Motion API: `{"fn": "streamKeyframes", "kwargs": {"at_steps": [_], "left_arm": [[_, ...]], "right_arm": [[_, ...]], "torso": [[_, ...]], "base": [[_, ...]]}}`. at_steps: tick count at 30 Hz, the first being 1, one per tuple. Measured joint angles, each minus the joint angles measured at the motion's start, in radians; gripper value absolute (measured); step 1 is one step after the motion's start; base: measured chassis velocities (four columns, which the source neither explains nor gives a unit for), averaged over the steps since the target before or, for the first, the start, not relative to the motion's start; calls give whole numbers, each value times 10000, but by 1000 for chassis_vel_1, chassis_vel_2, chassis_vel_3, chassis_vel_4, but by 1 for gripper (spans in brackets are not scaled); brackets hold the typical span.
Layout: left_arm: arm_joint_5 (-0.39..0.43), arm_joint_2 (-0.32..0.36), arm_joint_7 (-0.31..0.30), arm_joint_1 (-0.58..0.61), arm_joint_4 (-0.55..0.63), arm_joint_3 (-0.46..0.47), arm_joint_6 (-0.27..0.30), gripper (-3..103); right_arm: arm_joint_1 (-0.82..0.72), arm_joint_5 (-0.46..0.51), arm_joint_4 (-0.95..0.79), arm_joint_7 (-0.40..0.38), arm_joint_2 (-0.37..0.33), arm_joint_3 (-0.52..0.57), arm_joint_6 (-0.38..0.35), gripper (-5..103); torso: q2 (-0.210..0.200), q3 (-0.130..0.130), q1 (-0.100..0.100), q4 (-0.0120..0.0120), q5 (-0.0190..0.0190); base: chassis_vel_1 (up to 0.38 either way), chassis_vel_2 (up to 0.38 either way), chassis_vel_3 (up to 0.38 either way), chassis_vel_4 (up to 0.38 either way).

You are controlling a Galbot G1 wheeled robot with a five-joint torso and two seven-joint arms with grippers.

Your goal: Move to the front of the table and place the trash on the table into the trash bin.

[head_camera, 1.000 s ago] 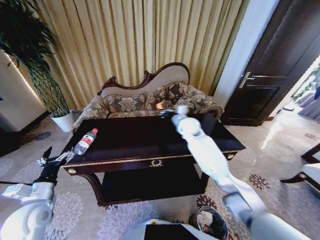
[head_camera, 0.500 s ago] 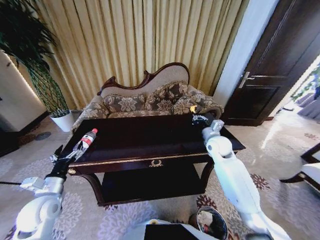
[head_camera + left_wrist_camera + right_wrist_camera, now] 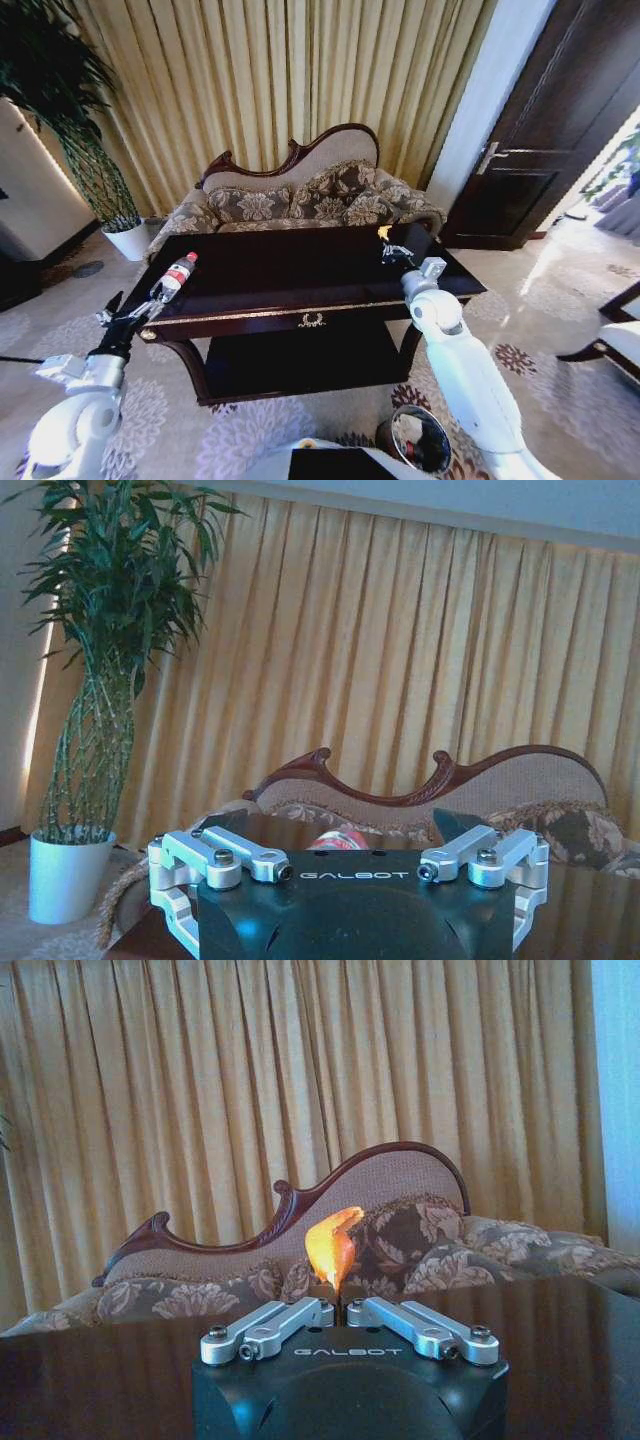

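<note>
The dark glossy table (image 3: 270, 262) stands in front of me. A clear bottle with a red label and cap (image 3: 173, 277) lies at its left end. My left gripper (image 3: 126, 314) is open, just off the table's left front corner and short of the bottle. In the left wrist view the bottle's red label (image 3: 338, 838) peeks between the spread fingers of the left gripper (image 3: 336, 826). My right gripper (image 3: 391, 247) hovers over the table's right end, shut on a small orange piece (image 3: 383, 232). The orange piece (image 3: 333, 1245) sticks up from the right gripper (image 3: 340, 1306). The round dark trash bin (image 3: 416, 441) sits on the floor at lower right.
A patterned sofa (image 3: 300, 200) backs the table, with gold curtains behind it. A white plant pot (image 3: 127, 240) with a tall plant stands at far left. A dark door (image 3: 540, 150) is at right. Patterned carpet surrounds the table.
My right gripper has carried the orange piece from the table's back middle to its right end. My left gripper has moved slightly toward the bottle. The camera has shifted slightly.
</note>
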State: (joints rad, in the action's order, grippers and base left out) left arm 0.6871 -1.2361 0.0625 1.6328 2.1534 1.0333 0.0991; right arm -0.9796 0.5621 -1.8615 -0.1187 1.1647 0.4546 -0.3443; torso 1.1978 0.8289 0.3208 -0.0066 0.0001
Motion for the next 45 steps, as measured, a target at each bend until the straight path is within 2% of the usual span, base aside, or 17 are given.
{"fn": "streamKeyframes", "kwargs": {"at_steps": [16, 21, 26, 27, 32, 34, 35, 39, 42, 45], "left_arm": [[-12, -78, 22, 55, 52, -37, -50, 100], [38, 18, 34, 46, -15, -30, -74, 100], [62, -1, 40, -80, -138, -70, -176, 100], [62, -1, 40, -80, -138, -70, -176, 100], [48, -166, 34, 34, -125, -73, -287, 100], [48, -174, 32, 37, -135, -63, -310, 100], [52, -201, 22, 59, -139, -27, -342, 100], [79, -232, -4, 131, -145, 58, -359, 100], [82, -234, -5, 140, -163, 81, -371, 100], [100, -223, -37, 160, -197, 151, -379, 100]], "right_arm": [[-459, -505, 616, 1, 277, 282, 296, 2], [-987, -1039, 1594, 0, 574, 536, -44, 2], [-1599, -2260, 3730, 1, 1218, 770, -58, 2], [-1599, -2260, 3730, 1, 1218, 770, -58, 2], [-1094, -3233, 6416, 1, 1651, 925, 534, 2], [-981, -3360, 6708, 1, 1688, 944, 603, 2], [-669, -3632, 7537, 0, 1733, 959, 774, 2], [-351, -4068, 8680, 0, 1703, 811, 871, 2], [-265, -4223, 9011, 0, 1683, 721, 918, 2], [147, -4418, 10367, 0, 1633, 364, 1159, 2]], "torso": [[8, -4, -11, 4, -2], [13, -6, -15, -2, 4], [-9, 7, 13, -3, 1], [-9, 7, 13, -3, 1], [-5, 2, 4, 2, -1], [-2, 0, 0, 2, -1], [4, -4, -7, 4, 0], [5, -3, -8, 2, 0], [4, -2, -7, 0, 0], [0, 1, 0, 0, 0]], "base": [[308, -299, -296, 296], [76, -87, -122, 102], [-13, 11, 10, -7], [-65, 55, 50, -34], [-26, 46, 12, -50], [0, 0, 0, 0], [0, 0, 0, 0], [0, 0, 0, 0], [0, 0, 0, 0], [0, 0, 0, 0]]}}
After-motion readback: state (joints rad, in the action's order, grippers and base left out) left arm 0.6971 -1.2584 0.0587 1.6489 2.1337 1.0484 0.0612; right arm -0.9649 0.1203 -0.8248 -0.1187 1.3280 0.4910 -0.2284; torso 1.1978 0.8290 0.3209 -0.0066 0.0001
